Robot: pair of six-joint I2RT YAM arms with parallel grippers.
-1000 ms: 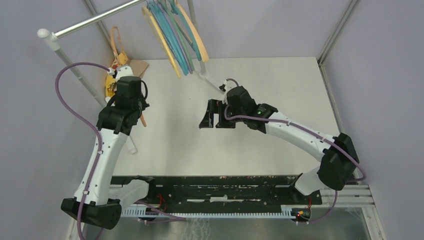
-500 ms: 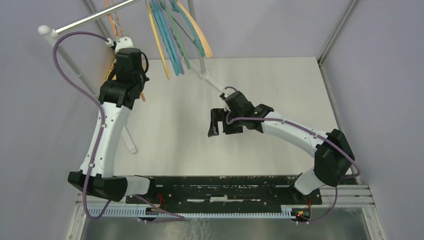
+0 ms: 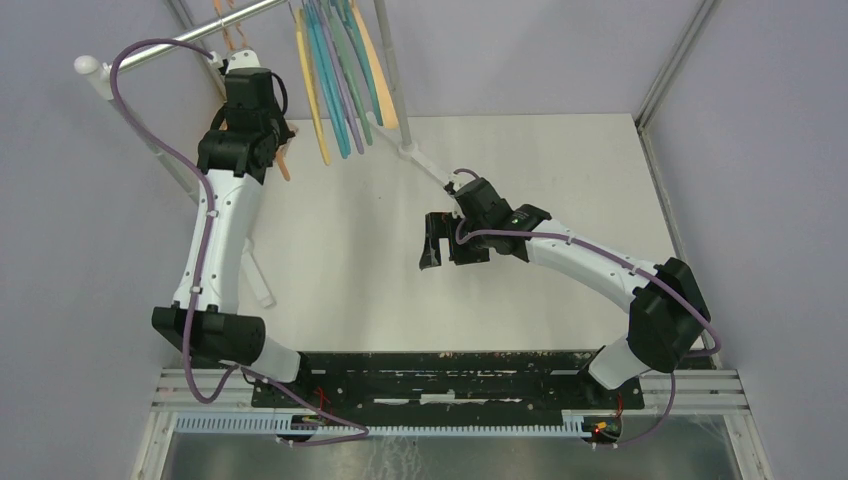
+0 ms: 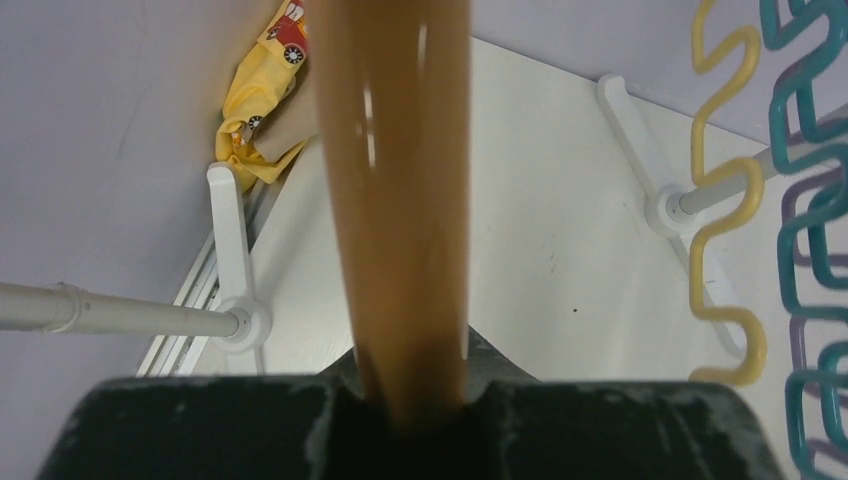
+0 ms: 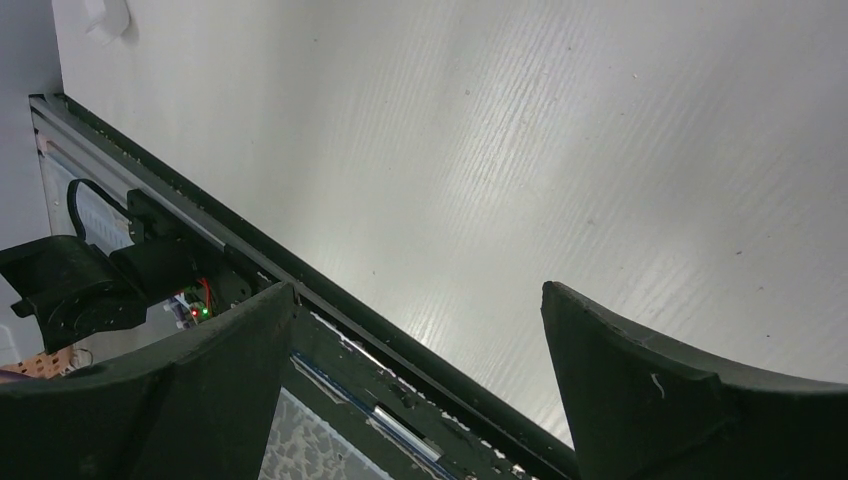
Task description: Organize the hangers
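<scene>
Left gripper [image 4: 410, 400] is clamped tight on the orange hanger [image 4: 400, 200], whose long bar runs straight out from the jaws, up toward the silver rail [image 3: 190, 38]. The other hangers [image 3: 340, 80] dangle from that rail just beside it, bars slanting down side by side. Right gripper [image 3: 445, 245] hovers above the table [image 3: 560, 170], fingers spread wide, released.

1 high view looks down; 2 close wrist views share its table [image 3: 560, 170].
</scene>
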